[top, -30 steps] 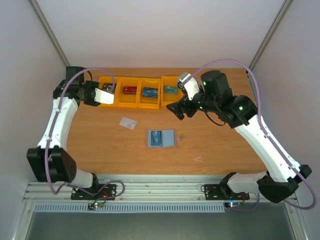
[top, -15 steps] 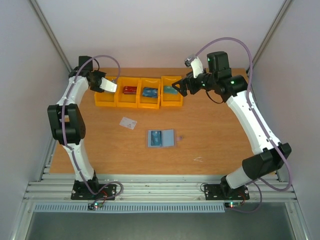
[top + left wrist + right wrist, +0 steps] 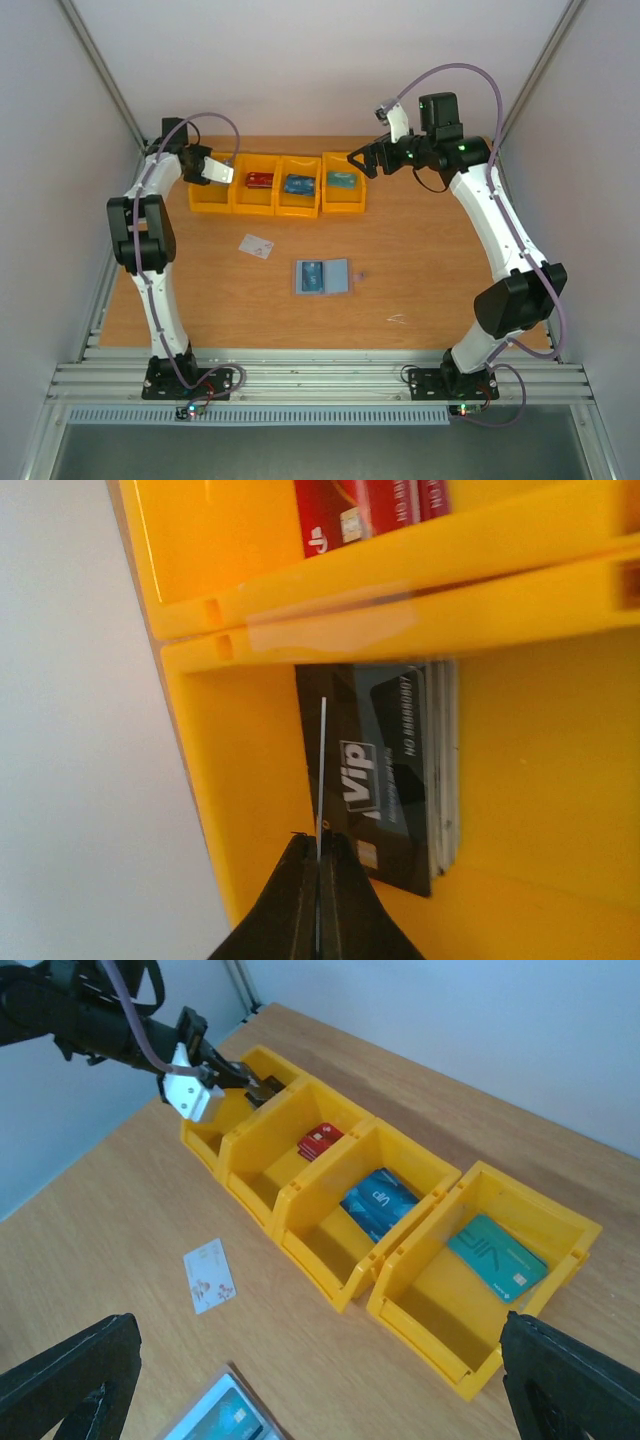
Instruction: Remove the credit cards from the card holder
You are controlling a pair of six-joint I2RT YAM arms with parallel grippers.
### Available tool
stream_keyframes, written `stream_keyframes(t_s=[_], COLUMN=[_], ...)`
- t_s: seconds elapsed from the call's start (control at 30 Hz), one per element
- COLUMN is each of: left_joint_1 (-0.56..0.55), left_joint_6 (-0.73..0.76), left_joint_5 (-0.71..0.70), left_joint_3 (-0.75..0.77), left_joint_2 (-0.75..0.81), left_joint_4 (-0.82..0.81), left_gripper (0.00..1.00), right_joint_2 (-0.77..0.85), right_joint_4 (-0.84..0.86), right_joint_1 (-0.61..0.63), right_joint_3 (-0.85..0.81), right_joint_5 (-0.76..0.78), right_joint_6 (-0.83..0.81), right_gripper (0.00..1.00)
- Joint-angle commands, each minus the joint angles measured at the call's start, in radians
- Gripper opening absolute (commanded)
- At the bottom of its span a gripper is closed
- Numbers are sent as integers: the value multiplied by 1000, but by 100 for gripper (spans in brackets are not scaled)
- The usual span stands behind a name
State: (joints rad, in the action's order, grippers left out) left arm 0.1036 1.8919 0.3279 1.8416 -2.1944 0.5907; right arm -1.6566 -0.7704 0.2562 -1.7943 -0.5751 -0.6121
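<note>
The job looks partly done. The card holder [image 3: 338, 277] lies open near the middle of the table [image 3: 430, 270], and a blue card [image 3: 311, 276] still sits in its left half, so at least one card is left to pull out. A white card [image 3: 256, 245] lies loose on the wood at about 10 o'clock from the holder, already out.

The row of orange bins [image 3: 278, 208] stands at 12 o'clock along the far edge. The left gripper [image 3: 318, 852] is pinched tight on a thin card [image 3: 323, 770], seen edge-on, above the leftmost bin [image 3: 520, 770], where a stack of black cards [image 3: 385, 780] already lies. My guess is that this card is about to be dropped there.

The right gripper [image 3: 358, 166] hangs at about 1 o'clock from the holder, near the rightmost bin, with its jaws spread wide and nothing between them.
</note>
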Motion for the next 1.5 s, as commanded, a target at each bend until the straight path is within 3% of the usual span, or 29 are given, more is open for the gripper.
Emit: stream_keyframes(t_s=[0.0,0.67,0.73,0.83,1.33,1.47], left_joint_1=[2,-16,-16,-17,-15,-19], left_joint_6=[-39,-28,-27,-28,-79,-173], left_joint_5=[-12,-16,-13,8,34,61], left_joint_3=[71,172,179,181,211,170], left_joint_2=[-63,-189,-188,-170,-97,-21], left_joint_4=[-72,-39,-3,27,88,-13], left_gripper=[0,1,9,30,63,73], right_joint_2=[-14,-77,-76,-76,-60,-38], right_joint_4=[7,-21,-20,-22,-20,-8], right_joint_1=[-12,-15,-15,-15,-15,-15], right_joint_3=[-48,-115,-115,-116,-105,-92], right_joint_5=[-34,-111,-112,-111,-147,-110], right_joint_6=[6,15,15,13,15,45], right_gripper=[99,98,98,99,98,99])
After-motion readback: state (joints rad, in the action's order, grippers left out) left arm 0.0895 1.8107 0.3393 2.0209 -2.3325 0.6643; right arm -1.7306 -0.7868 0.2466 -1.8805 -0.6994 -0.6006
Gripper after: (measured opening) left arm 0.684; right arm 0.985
